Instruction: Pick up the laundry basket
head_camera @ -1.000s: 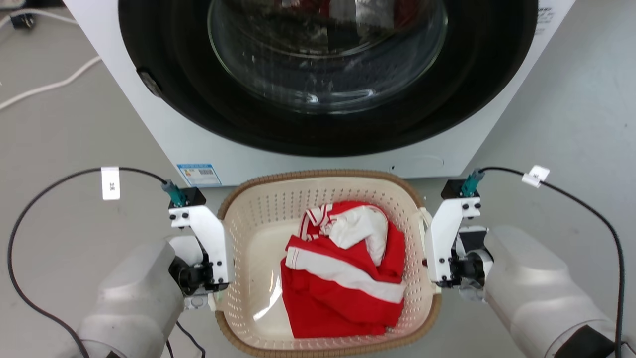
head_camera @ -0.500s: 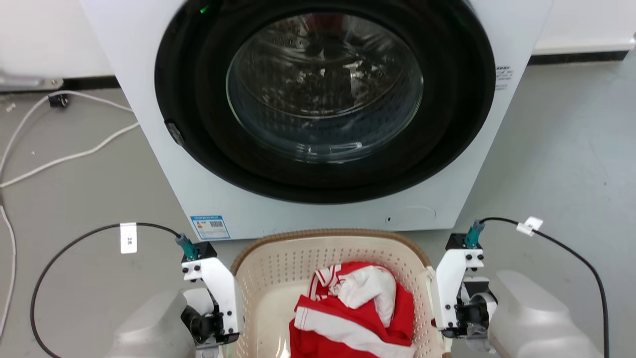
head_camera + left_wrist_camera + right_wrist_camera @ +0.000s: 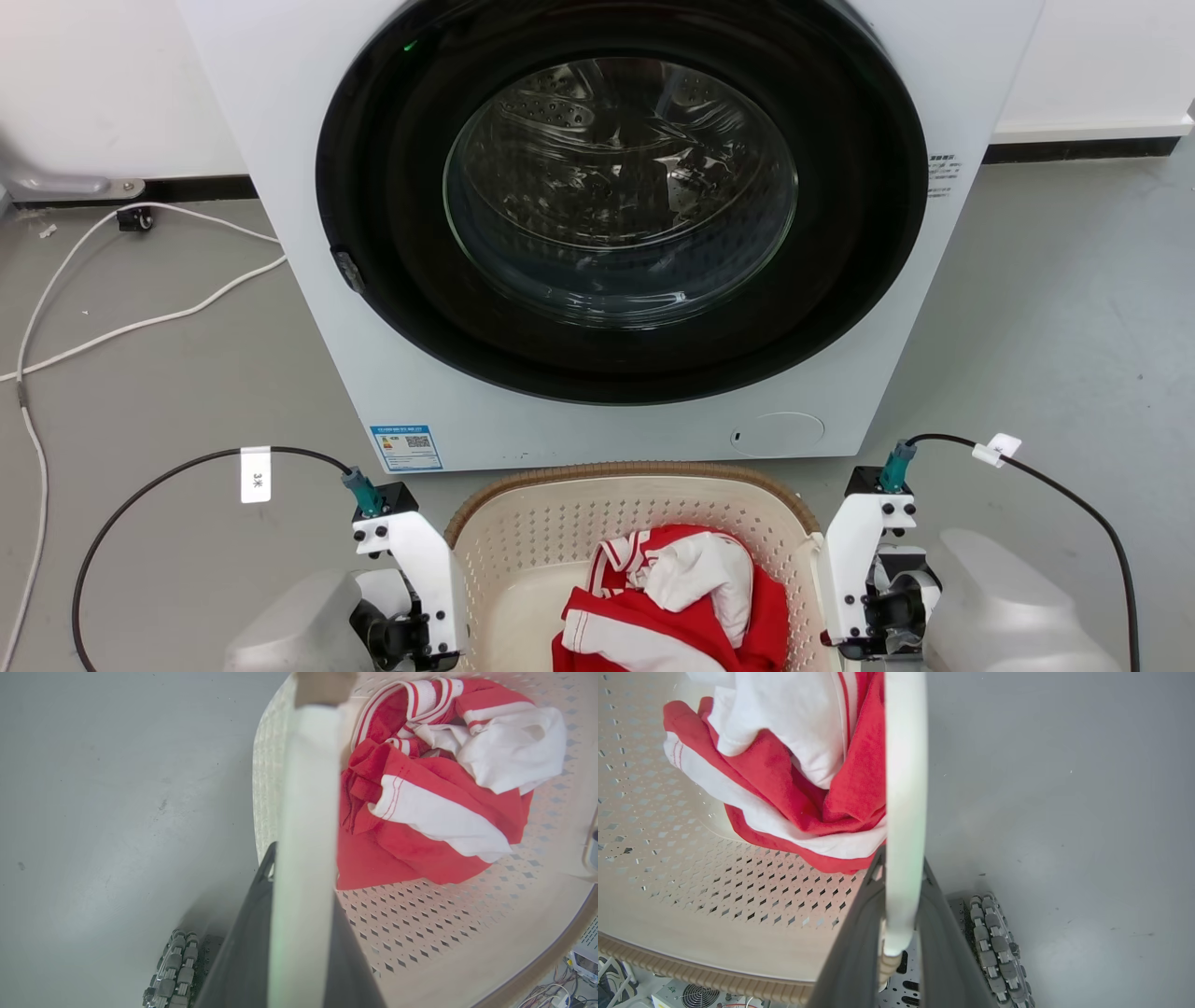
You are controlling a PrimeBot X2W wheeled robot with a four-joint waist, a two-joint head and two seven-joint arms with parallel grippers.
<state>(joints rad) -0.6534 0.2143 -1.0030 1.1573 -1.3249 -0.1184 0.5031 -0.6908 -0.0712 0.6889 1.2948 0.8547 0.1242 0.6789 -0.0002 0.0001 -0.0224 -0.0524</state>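
Note:
The laundry basket (image 3: 635, 469) is cream with a brown woven rim and sits at the bottom middle of the head view, in front of the washer. A red and white garment (image 3: 672, 597) lies crumpled inside it. In the left wrist view my left gripper (image 3: 303, 872) is shut on the basket's white side handle (image 3: 303, 788). In the right wrist view my right gripper (image 3: 903, 868) is shut on the other white handle (image 3: 906, 765). The perforated basket wall (image 3: 691, 882) hangs above my base, off the floor.
A white front-loading washer (image 3: 280, 187) with its round glass door shut stands right behind the basket. White cables (image 3: 140, 322) trail over the grey floor at the left. My base's roller wheels (image 3: 175, 970) (image 3: 994, 942) show under the basket's sides.
The head camera has moved, so the washer, basket and both wrists sit lower in the picture and more of the washer shows. Both grippers keep their places at the basket's sides.

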